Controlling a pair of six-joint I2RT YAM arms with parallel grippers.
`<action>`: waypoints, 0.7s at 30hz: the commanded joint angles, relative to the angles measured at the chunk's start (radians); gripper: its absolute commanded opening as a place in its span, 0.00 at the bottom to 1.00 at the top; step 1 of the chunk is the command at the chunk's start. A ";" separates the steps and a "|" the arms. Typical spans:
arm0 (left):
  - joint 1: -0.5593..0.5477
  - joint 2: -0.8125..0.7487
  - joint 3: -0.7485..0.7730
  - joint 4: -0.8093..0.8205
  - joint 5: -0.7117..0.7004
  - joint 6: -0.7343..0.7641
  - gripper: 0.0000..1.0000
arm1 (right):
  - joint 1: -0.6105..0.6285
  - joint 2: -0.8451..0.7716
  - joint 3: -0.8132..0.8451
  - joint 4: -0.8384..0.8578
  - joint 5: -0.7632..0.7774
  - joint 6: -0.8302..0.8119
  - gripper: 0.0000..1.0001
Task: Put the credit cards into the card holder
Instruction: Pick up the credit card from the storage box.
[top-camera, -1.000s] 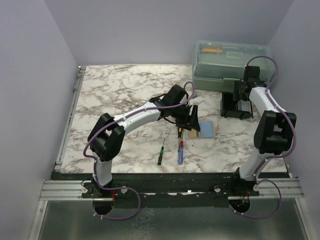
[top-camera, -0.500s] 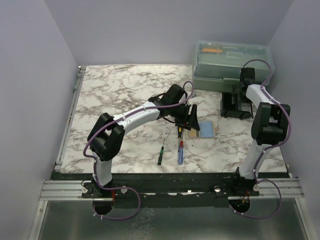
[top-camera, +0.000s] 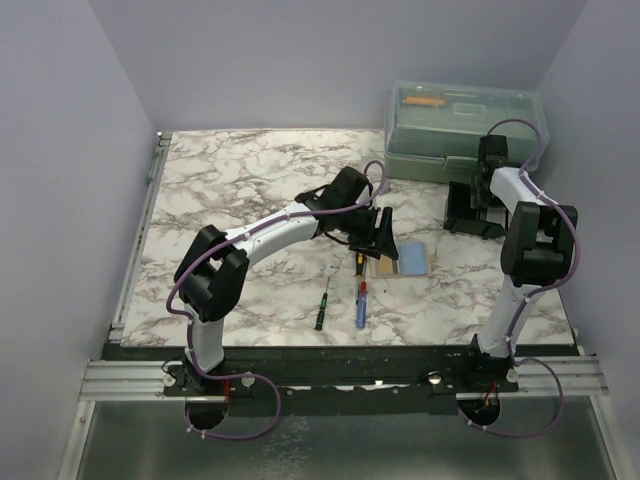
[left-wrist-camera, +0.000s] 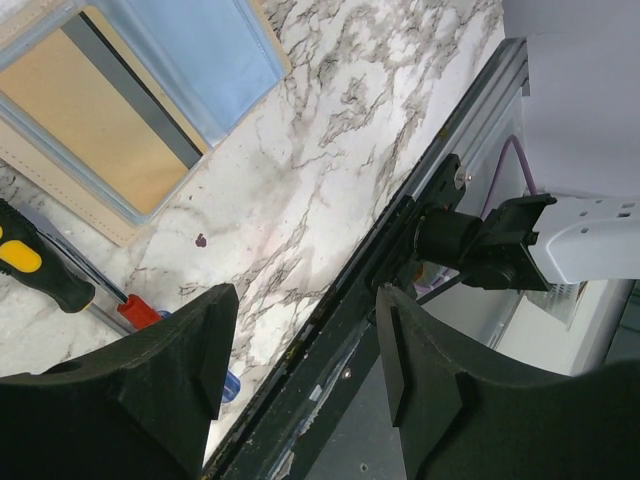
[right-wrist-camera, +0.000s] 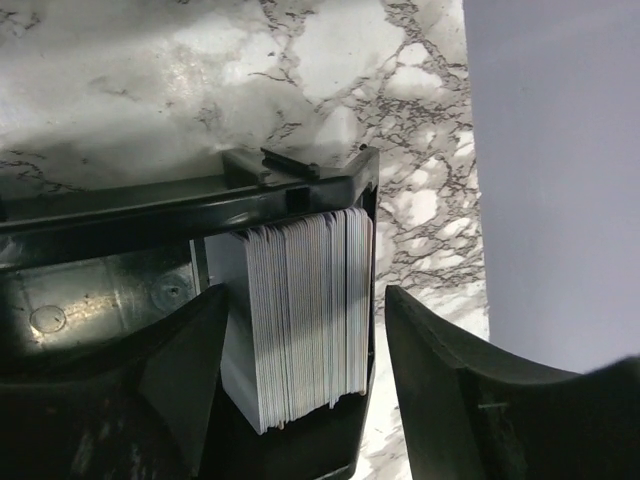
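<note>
The tan card holder (top-camera: 385, 267) lies open on the marble table and fills the top left of the left wrist view (left-wrist-camera: 60, 175). A blue card (top-camera: 412, 258) lies on its right half, also in the left wrist view (left-wrist-camera: 200, 50), beside a tan face with a dark stripe (left-wrist-camera: 115, 130). My left gripper (top-camera: 383, 232) is open and empty just left of the holder (left-wrist-camera: 300, 340). A stack of pale grey credit cards (right-wrist-camera: 305, 310) stands on edge in a black tray (top-camera: 470, 210). My right gripper (top-camera: 480, 195) is open, with its fingers on either side of the stack (right-wrist-camera: 305, 335).
A translucent green toolbox (top-camera: 462, 125) stands at the back right, just behind the tray. Three screwdrivers lie near the front: green (top-camera: 322, 303), blue and red (top-camera: 361, 305), yellow and black (top-camera: 357, 262). The table's front rail (left-wrist-camera: 400, 250) runs close below the left gripper.
The right arm has lowered the gripper slightly over the card tray. The left arm has barely moved.
</note>
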 joint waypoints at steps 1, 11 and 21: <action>0.003 -0.011 -0.010 0.009 0.026 0.014 0.64 | -0.006 0.007 0.028 -0.035 0.079 -0.001 0.61; 0.002 -0.012 -0.012 0.012 0.028 0.013 0.64 | -0.004 -0.033 0.015 -0.033 0.082 -0.008 0.44; 0.003 -0.011 -0.017 0.017 0.033 0.010 0.64 | -0.004 -0.045 0.013 -0.043 0.079 0.000 0.25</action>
